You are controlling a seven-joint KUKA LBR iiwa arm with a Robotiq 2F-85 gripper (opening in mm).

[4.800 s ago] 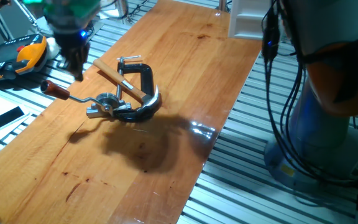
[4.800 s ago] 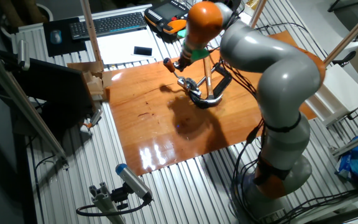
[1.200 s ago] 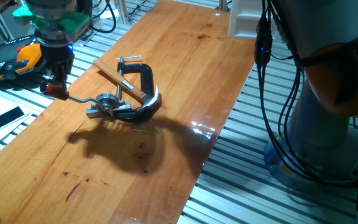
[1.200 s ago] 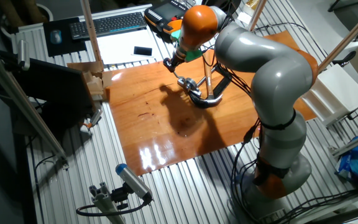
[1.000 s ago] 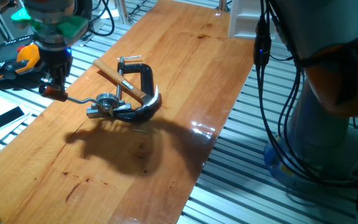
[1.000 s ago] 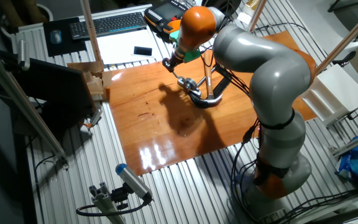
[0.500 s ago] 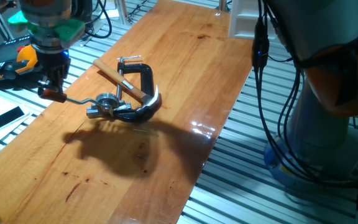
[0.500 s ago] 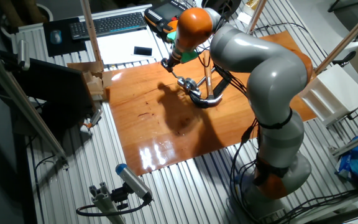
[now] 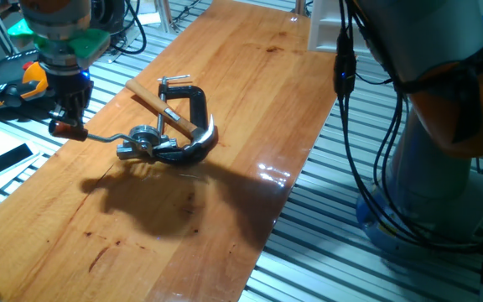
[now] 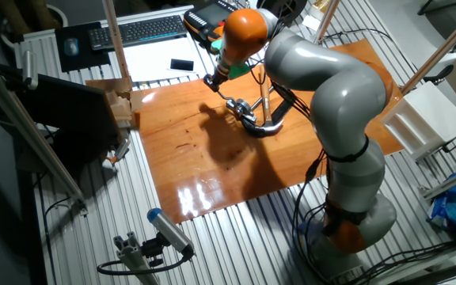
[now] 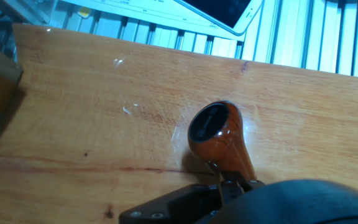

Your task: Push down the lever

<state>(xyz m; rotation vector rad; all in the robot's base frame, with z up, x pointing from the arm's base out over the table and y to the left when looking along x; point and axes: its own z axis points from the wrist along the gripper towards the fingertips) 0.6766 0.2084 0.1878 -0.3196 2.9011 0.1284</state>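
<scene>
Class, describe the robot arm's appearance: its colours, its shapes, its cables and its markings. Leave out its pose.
The arm has rounded, light grey segments with orange joints; one orange joint sits by the wrist. A green ring sits above the dark pincer. Black cables hang along the body. No markings are legible.

A black C-clamp (image 9: 193, 107) and a wooden-handled hammer (image 9: 159, 106) lie together on the wooden table (image 9: 250, 109).
</scene>
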